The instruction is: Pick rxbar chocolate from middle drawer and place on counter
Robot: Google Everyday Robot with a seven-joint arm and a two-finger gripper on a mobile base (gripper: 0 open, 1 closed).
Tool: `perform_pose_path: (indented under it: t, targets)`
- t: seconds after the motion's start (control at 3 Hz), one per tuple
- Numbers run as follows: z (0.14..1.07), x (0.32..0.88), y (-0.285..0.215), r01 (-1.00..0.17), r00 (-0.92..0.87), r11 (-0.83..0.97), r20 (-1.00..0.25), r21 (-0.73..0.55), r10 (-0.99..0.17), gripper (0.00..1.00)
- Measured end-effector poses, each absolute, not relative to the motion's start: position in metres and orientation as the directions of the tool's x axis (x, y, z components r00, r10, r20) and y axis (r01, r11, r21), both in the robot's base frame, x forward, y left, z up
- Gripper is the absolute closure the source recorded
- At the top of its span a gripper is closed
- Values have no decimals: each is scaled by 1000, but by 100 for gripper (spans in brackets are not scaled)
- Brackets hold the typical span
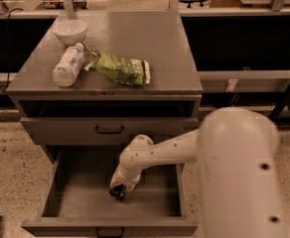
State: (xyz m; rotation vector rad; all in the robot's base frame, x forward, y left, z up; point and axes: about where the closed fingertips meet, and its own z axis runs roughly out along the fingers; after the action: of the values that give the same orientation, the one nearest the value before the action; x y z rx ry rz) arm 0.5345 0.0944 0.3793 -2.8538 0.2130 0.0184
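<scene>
Stock: middle drawer [75, 187] open below the counter's [150, 38] front edge, gripper [117, 192] low inside near its floor; grip state cannot be told. The rxbar chocolate is not distinguishable from the dark gripper tip and none lies on the counter. Lift and placement judged outstanding.

Smooth cream arm [175, 150], bulbous joints [136, 148], small dark screws [261, 166]; dark gripper [117, 192] inside middle drawer [80, 182].

The claw [118, 191] hangs low inside the open middle drawer [75, 187] — near its floor.
</scene>
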Motion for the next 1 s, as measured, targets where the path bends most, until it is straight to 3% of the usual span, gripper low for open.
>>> perform_pose_path:
  t: [0.67, 1.0]
  targets:
    - [509, 505, 49, -102, 965, -834, 152, -542, -216, 100]
    - [564, 506, 28, -68, 951, -815, 209, -575, -226, 100]
